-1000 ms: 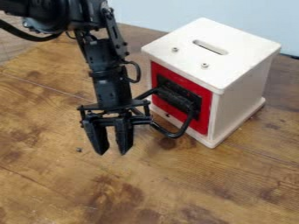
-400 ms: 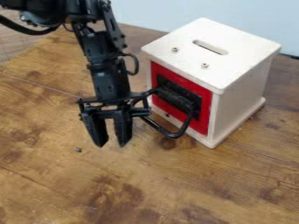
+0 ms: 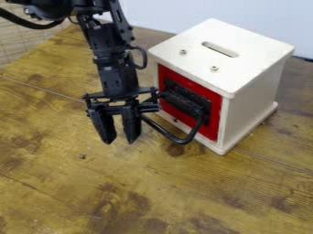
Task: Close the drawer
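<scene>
A small white cube box [image 3: 251, 69] stands on the wooden table, with a slot in its top. Its red-fronted drawer [image 3: 193, 102] faces left, with a dark inset and a large black loop handle [image 3: 178, 128] curving out low in front. The drawer front looks nearly flush with the box. My black gripper [image 3: 119, 139] hangs pointing down just left of the handle, a little above the table. Its two fingers [image 3: 106, 128] stand close together with a narrow gap and hold nothing.
The wooden table [image 3: 73, 192] has worn, stained planks and runs on to the front and left. A pale wall lies behind the box. My arm [image 3: 108, 46] reaches down from the upper left.
The gripper has risen slightly and shifted up and back along the table, staying beside the handle. The drawer and box have not visibly moved.
</scene>
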